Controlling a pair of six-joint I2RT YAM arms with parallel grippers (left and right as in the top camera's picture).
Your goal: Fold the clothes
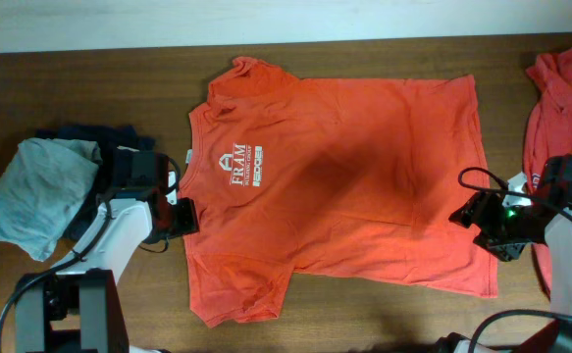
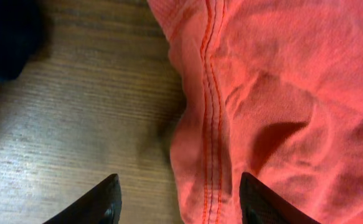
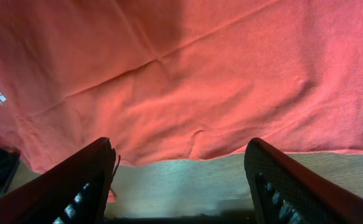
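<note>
An orange-red T-shirt lies spread flat on the wooden table, collar to the left and hem to the right. It has white "FRAM" chest print. My left gripper is open at the shirt's left edge. In the left wrist view its fingers straddle a double-stitched edge of the cloth, low over it. My right gripper is open at the hem. In the right wrist view its fingertips reach over the shirt's edge. A second orange-red shirt lies crumpled at the right.
A light-grey folded garment lies at the far left on a dark navy garment, close to my left arm. Bare wooden table shows in front of the shirt, and a white strip runs along the back edge.
</note>
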